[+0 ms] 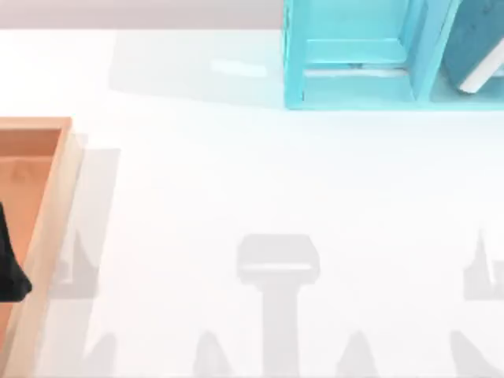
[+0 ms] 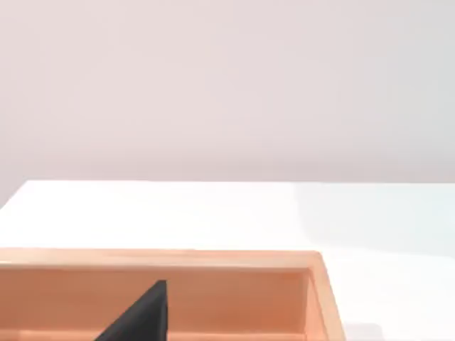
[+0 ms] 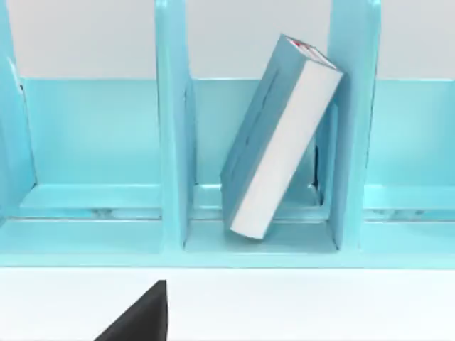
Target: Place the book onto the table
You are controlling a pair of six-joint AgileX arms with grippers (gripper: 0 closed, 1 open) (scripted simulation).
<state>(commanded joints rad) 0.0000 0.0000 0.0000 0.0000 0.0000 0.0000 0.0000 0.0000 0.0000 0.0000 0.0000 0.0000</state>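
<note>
We have not yet taken hold of the thick teal-blue hardcover book [image 3: 281, 138] with its white page edges. It stands tilted in a compartment of the turquoise open-fronted shelf unit [image 3: 173, 142], its upper end with the small red mark leaning against a divider and its lower corner on the shelf floor. In the top view the shelf sits at the far right of the large glossy white bench [image 1: 236, 181].

The step in hand, as we judge it, is the reach. Our right tool [image 3: 138, 316] shows as a dark tip over the white surface in front of the shelf, well short of the book; we cannot tell whether it is released or clenched. To do this well we should match the book's lean, close across the covers rather than the page edges, and draw it straight out between the dividers.

Our left tool [image 1: 9, 264] sits parked over the orange-brown wooden tray [image 1: 55, 205] at the left; its state we cannot tell either.
</note>
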